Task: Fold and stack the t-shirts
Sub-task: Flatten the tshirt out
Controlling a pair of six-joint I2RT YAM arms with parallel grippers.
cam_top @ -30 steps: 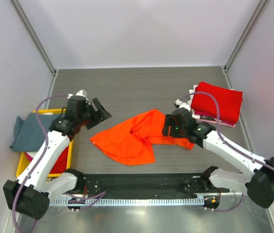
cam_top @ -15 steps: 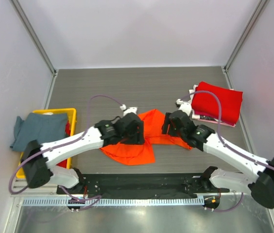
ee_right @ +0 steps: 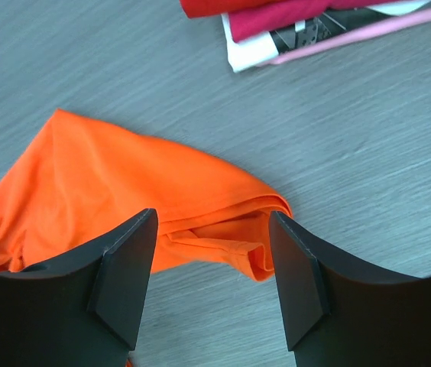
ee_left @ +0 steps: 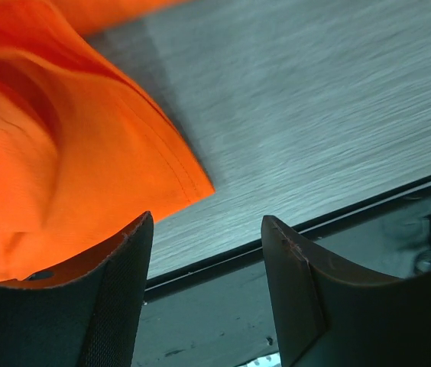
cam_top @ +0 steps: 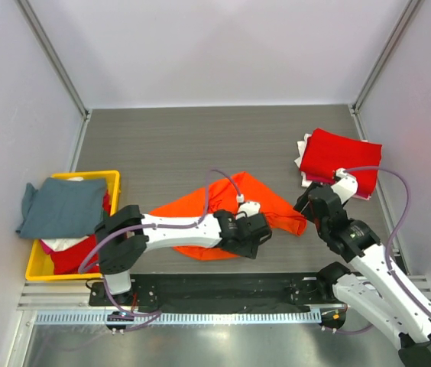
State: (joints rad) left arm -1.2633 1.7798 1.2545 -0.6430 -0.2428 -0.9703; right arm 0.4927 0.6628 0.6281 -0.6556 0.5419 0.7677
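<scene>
**Layout, referenced to the orange t-shirt [cam_top: 265,200].** This shirt lies crumpled at mid-table [cam_top: 200,138], unfolded, with overlapping layers at its right tip.

1. Well to its left stands the yellow bin [cam_top: 111,175]. A grey-blue t-shirt [cam_top: 59,205] is draped over the bin, and a red garment [cam_top: 74,256] shows beneath it.
2. The left arm reaches across the orange t-shirt. The left gripper [ee_left: 206,222] sits at the shirt's near-right hem with its fingers spread and nothing between them. In the wrist view the hem corner lies straight ahead of the gap, midway between the fingertips.
3. The right gripper [ee_right: 214,215] hangs above the shirt's right tip, fingers spread and empty.
4. To the far right of the shirt is the finished stack. A deep red t-shirt [cam_top: 345,160] lies on top, with white and pink edges [ee_right: 277,30] showing under it.

**Probable faults from here.**
- Left fingers close on bare table: the hem corner is still ahead of the gap.
- Right fingers pinch several layers at once: the tip is doubled over, so the shirt would not spread flat.
- Cloth snags when lifted: the left arm lies across it.
- The stack is disturbed: the right arm works near it.
</scene>
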